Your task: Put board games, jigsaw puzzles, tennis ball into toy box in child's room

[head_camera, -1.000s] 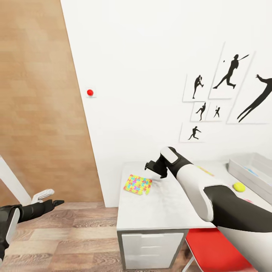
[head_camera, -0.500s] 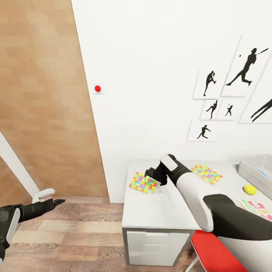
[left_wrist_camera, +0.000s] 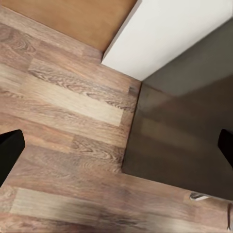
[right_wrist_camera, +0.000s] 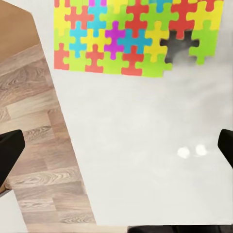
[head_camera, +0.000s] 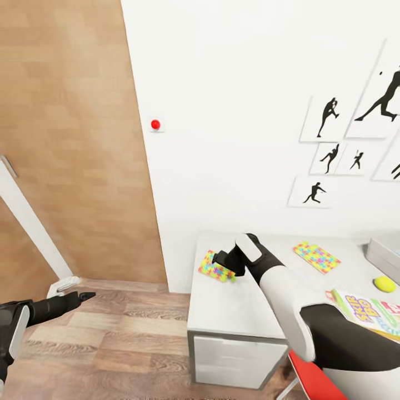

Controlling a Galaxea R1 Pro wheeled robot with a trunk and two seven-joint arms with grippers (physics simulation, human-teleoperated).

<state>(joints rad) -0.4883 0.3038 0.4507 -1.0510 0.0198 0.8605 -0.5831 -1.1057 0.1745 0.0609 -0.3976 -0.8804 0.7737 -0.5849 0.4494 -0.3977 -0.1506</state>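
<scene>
A: Where were the toys?
B: One jigsaw puzzle (head_camera: 216, 268) lay at the table's (head_camera: 239, 305) far left corner, just under the right gripper (head_camera: 225, 260), jaws spread wide. A second puzzle (head_camera: 316, 256), tennis ball (head_camera: 384, 284) and Skip-Bo box (head_camera: 366, 311) lay further right.
A: The left gripper (head_camera: 83, 296)?
B: Over the wood floor (head_camera: 122, 339), fingers apart.

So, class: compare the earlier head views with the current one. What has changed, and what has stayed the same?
The whole picture has slid, so the camera turned left. The right gripper has closed in on the near jigsaw puzzle at the table corner; its open fingers hold nothing. The left gripper hangs unchanged over the floor; the second puzzle, tennis ball and Skip-Bo box lie as before.
</scene>
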